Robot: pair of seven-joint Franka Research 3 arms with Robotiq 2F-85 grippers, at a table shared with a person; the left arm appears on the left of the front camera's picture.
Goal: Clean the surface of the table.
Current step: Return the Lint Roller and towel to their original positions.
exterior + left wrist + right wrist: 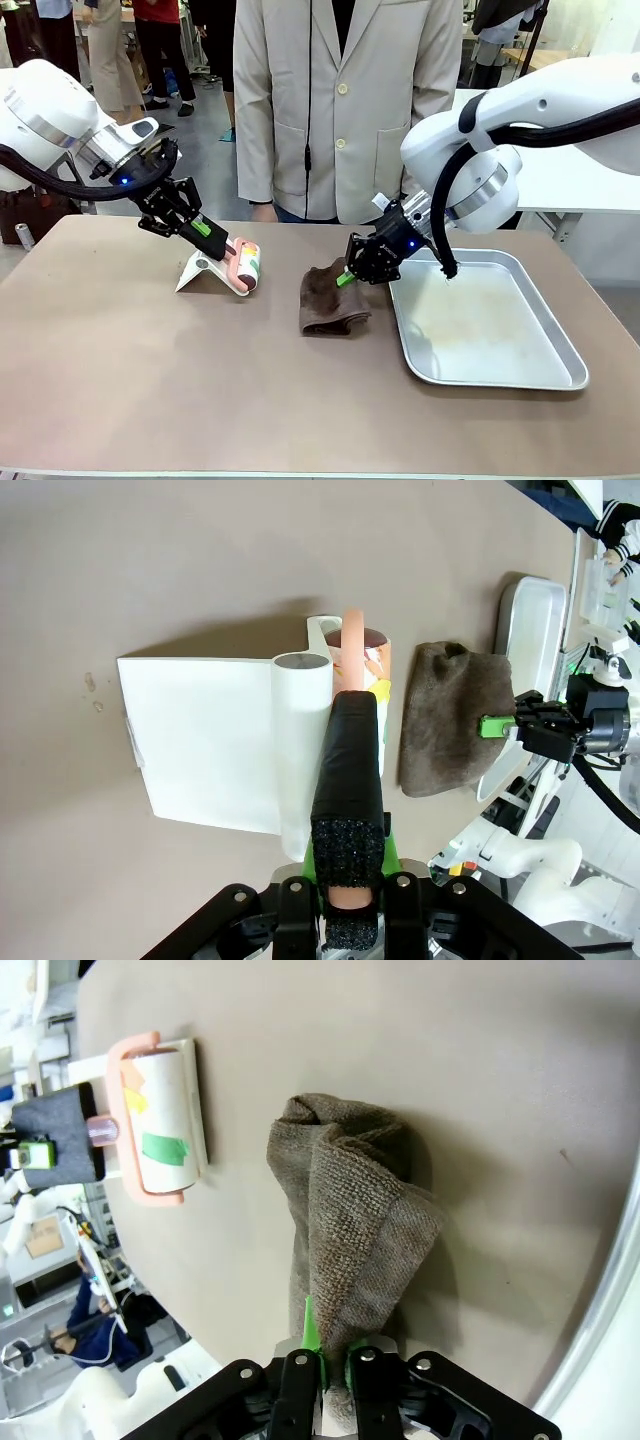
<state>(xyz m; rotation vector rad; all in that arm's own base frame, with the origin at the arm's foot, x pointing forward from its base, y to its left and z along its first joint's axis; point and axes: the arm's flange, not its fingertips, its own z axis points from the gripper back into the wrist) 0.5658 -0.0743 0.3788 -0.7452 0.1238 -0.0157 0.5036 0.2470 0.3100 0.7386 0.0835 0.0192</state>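
No brand name or writing can be read on anything here; the lint roller (245, 265) carries only small green and orange-yellow patches on its white roll, with no legible text.

The brownish-taupe table (150, 380) fills the foreground of the front view, with a person in a beige jacket (345, 100) standing at its far edge.

The left gripper (212, 236) reaches in from the left. Its fingers are pinched on the lint roller's pink handle, and the roll rests against a white stand (200, 272) on the table, left of centre.

The right gripper (347, 276) comes in from the right, its jaws pressed together on one edge of a brown cloth (330, 300). The right wrist view shows the fabric bunched between the green pads. The rest of the cloth lies crumpled on the table near the middle.

A silver metal tray (520, 375) sits on the table just right of the cloth, under the right arm.
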